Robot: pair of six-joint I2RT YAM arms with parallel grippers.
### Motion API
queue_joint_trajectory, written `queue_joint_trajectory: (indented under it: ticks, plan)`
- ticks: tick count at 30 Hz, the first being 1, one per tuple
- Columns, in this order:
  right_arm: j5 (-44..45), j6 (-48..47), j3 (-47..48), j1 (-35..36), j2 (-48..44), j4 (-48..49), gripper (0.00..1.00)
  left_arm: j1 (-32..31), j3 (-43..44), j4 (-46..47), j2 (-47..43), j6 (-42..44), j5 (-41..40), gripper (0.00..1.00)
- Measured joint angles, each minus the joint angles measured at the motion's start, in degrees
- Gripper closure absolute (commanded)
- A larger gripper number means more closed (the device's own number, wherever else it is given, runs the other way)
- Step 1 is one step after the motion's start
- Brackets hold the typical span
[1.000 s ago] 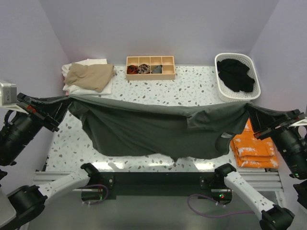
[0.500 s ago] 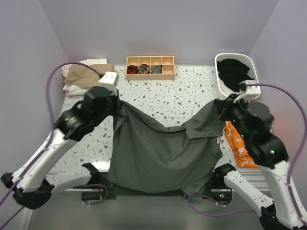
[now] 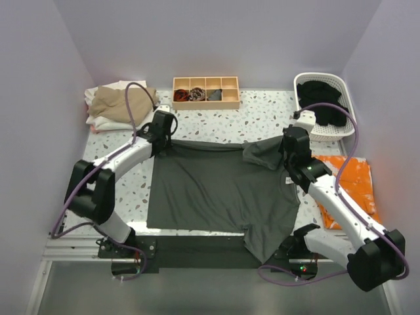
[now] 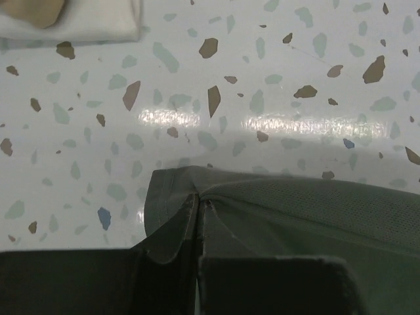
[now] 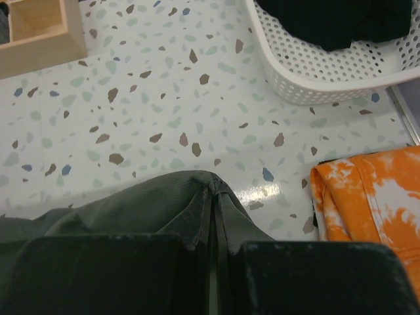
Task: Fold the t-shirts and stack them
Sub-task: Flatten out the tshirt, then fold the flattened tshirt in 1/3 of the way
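A dark charcoal-grey t-shirt [image 3: 216, 190] lies spread across the middle of the table, its lower right part hanging over the near edge. My left gripper [image 3: 161, 139] is shut on the shirt's far left corner [image 4: 172, 197], low over the table. My right gripper [image 3: 287, 156] is shut on the bunched far right corner [image 5: 203, 187]. In each wrist view the cloth is pinched between the dark fingers [image 4: 164, 262] [image 5: 105, 269]. At the back left a tan t-shirt [image 3: 121, 103] lies on a folded white t-shirt [image 3: 125, 123]. A black one [image 3: 321, 98] fills the basket.
A wooden divider box [image 3: 205, 92] with small rolled bundles stands at the back centre. A white perforated basket [image 3: 350, 105] [image 5: 308, 79] sits at the back right. Folded orange tie-dye cloth [image 3: 357, 187] [image 5: 371, 197] lies on the right, close to my right arm.
The grey shirt was stretched in the air between both grippers near the front. Both arms have swung inward and down, and it now lies flat on the table, still held.
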Motion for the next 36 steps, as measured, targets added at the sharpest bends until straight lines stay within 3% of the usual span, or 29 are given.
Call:
queue_joint_trajectory:
  ticks: [6,18,27,36]
  plan:
    - [0.2,-0.1,1.7,-3.3,11.7,8.9,1.0,1.9,7.5,5.4,13.1,4.3,2.3,1.0]
    - [-8.7,0.9,11.4,-10.5,24.8,9.8,1.0,7.4,23.9,7.8,27.1,13.5,5.4,1.0]
    - [-18.0,1.0,16.4,-10.6,27.4,3.4,1.0,7.9,23.5,4.4,28.9,15.4,10.5,1.0]
    - [-17.5,2.3,17.6,-10.7,25.8,-7.7,0.97,7.9,23.5,-1.7,28.4,14.9,10.1,1.0]
